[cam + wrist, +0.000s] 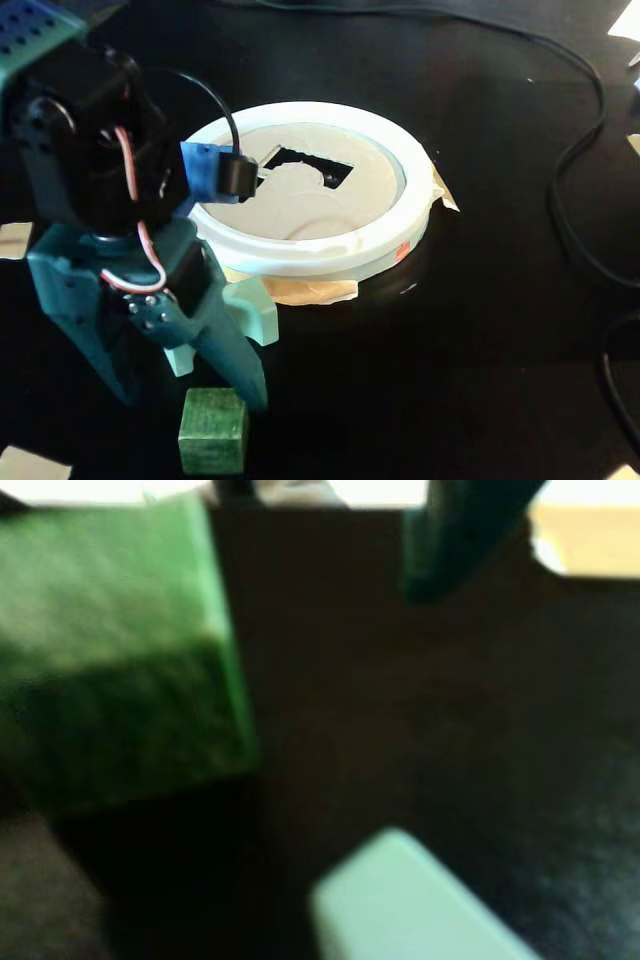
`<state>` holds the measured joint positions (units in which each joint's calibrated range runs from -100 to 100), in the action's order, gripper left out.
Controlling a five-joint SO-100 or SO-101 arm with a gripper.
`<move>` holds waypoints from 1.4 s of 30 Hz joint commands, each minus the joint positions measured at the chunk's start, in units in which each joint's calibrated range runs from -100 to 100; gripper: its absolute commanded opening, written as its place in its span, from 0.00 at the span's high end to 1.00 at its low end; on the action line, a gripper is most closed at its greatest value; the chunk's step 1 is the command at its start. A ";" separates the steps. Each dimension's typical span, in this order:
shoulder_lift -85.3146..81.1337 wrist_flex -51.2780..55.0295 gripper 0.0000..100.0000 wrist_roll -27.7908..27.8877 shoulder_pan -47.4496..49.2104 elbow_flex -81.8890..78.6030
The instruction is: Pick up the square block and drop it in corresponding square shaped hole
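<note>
A: Left to right in the fixed view: arm sits far left, gripper [185, 395] pointed down at the table [480, 330]. The square block [213, 430] rests flat on the table at the bottom edge, just below and between the fingertips. Not lifted

B: Claw state?

A: Released, as far as the fixed view goes. Two teal fingers are splayed in an inverted V with a clear gap, nothing between them. Wrist view agrees: block [115, 660] fills the left side, one dark finger [455, 540] up top right, open dark table between

B: Why is it posed like that?

A: Looks like a straddle for a top-down pinch. Fingers wide so they can drop either side of the cube. The pale arch block [240, 320] sits just behind the fingers, near enough to be nudged, its corner [410, 905] shows bottom centre in the wrist view

B: Target?

A: Further right. The tan disc [300, 205] in its white ring stands well apart from the cube. The square shaped hole [340, 175] is a small dark cutout at the right end of the dark opening; hard to tell where it ends and the larger cutout begins. Black cables [575, 160] on the far right, clear of the work

B: So pre-grasp

A: Judging yes, the pickup is not yet done
</note>
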<state>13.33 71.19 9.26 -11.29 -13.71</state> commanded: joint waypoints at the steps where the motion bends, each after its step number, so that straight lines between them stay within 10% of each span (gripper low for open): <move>1: 0.78 -0.40 0.18 0.39 0.43 6.52; 19: 6.33 0.11 0.41 0.24 -0.70 11.07; 26: 6.33 -0.09 0.65 -0.10 -0.70 11.07; 42: -7.82 7.33 0.65 -0.24 -0.95 11.25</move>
<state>16.45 72.07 9.26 -11.29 -7.08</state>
